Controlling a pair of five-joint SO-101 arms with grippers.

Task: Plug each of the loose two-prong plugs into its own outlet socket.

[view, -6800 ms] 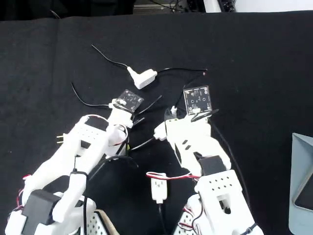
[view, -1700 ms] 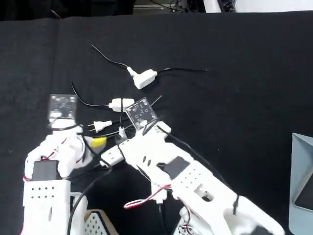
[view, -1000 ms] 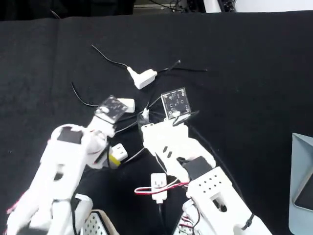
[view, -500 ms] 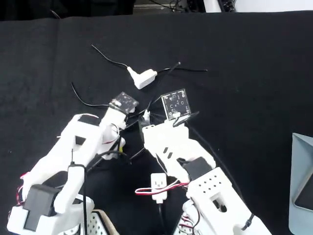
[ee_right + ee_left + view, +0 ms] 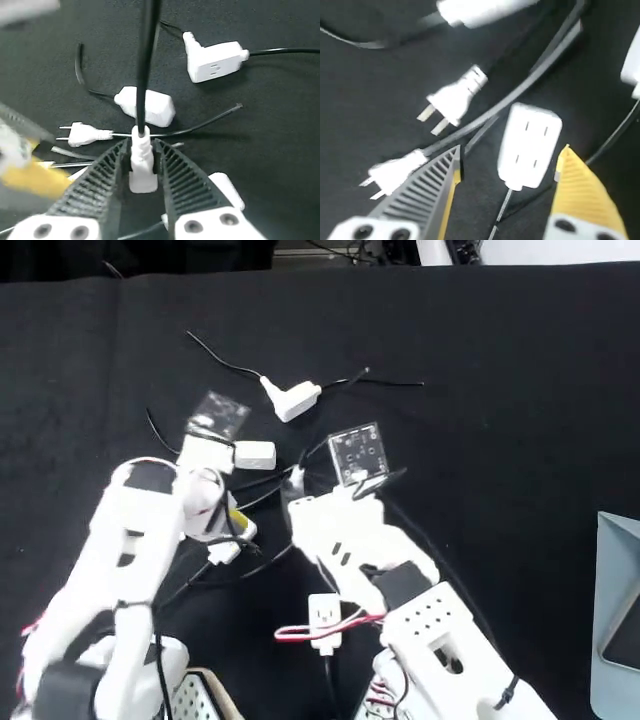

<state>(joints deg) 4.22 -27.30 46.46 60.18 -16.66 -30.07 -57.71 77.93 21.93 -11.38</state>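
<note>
Cords sprawl all over the black table point(image 5: 520, 390), and both arms are down in the thick of them. Right gripper point(image 5: 141, 146) first: its fingers are clamped tight on a white plug point(image 5: 141, 175), squeezing it by the body, with its black cord point(image 5: 146, 60) running straight out of the pinch. The prongs are hidden, so I cannot tell which way they point. Just ahead of it on the table lies a plain white block point(image 5: 145, 106). Farther out is a large outlet socket point(image 5: 215, 61), slots on the side facing the gripper, with a cord leaving each end.

Over to the left gripper point(image 5: 510, 150): fingers wide apart, one grey point(image 5: 427, 185) and one yellow point(image 5: 580, 185), holding nothing. Between them sits a small socket point(image 5: 529, 145), face up with all its slots bare, just beside the yellow finger. Right against the grey finger lies a near plug point(image 5: 395, 172), prongs out in the open. Beyond it is a far plug point(image 5: 452, 100), tilted on the table, its two prongs also bare.

From above, the two grippers are close together at mid-table. A third socket point(image 5: 325, 615) lies back near the right arm's base with a red-and-white wire draped across it.
</note>
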